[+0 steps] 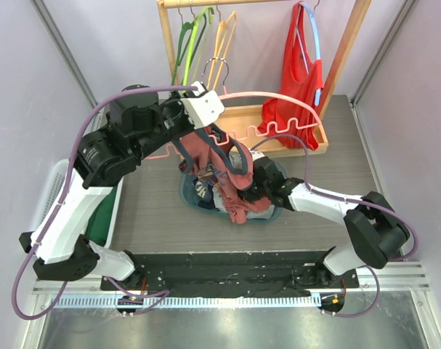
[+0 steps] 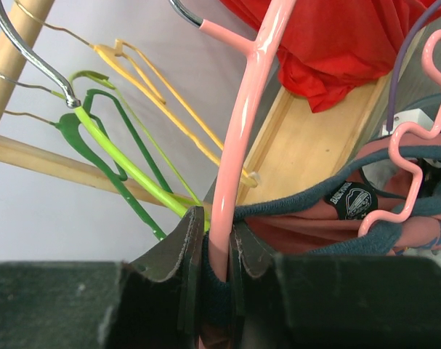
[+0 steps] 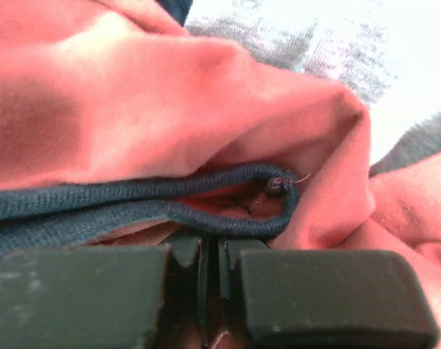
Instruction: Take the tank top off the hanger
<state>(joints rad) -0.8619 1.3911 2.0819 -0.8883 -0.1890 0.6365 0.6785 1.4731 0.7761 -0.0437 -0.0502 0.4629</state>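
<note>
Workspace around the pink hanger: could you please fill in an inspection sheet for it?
Surface: grey table, partly covered.
Job's things: pink hanger off the rail; salmon tank top with dark trim draped over it.
Clutter: heap of clothes beneath the tank top; white basket at the left edge.
Grippers: left gripper shut on the pink hanger; right gripper shut on the tank top.
Cables: purple cables loop along both arms.
Surroundings: wooden rack with red garment, green hangers, yellow hanger; pale walls.
</note>
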